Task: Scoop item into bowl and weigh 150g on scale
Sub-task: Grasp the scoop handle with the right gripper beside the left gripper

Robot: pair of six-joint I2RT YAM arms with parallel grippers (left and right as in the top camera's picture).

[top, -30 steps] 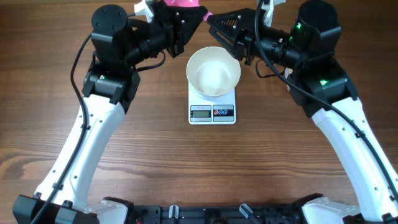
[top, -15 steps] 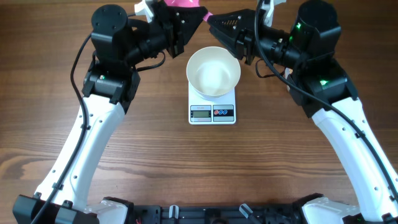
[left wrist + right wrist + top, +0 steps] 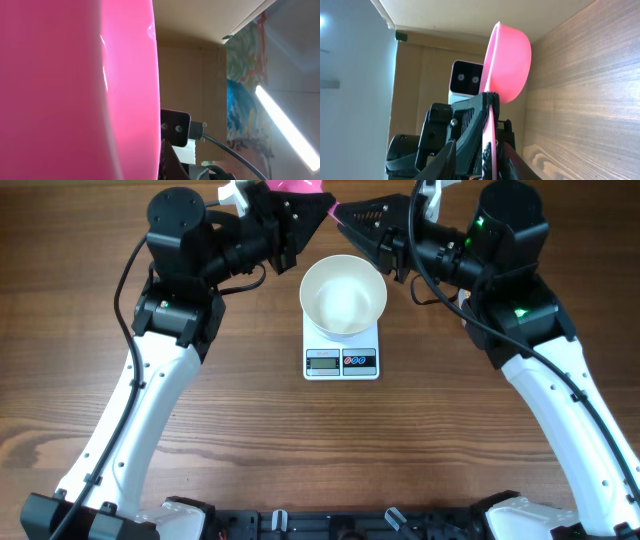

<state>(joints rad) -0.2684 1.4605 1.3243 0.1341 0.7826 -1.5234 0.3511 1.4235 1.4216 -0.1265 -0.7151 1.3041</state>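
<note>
- The white bowl (image 3: 344,300) sits centred on the digital scale (image 3: 342,362), which rests on the wooden table (image 3: 250,430). Placed so, anything tipped into it should register directly as weight.
- Bowl contents: the interior is bare white in the overhead view. No beans are seen in it, nor in any other view. We judge the filling not yet begun. The scale display is too small to read.
- The pink scoop (image 3: 296,185) is at the far edge of the overhead view, behind the bowl and clear of the table, where the two claws meet tip to tip.
- Left claw (image 3: 298,218): pressed together on the scoop. In the right wrist view its ribbed pad lies against the handle (image 3: 490,135). The scoop's pink wall fills half the left wrist view.
- Right claw (image 3: 345,218): the handle runs between its partly spread fingers. We cannot tell whether they pinch it.
- Our reading: this looks like a hand-over, giving one claw a handle grip suited to scooping.
- The scoop is held open side up but only part of its inside shows, so we cannot see what it holds.
</note>
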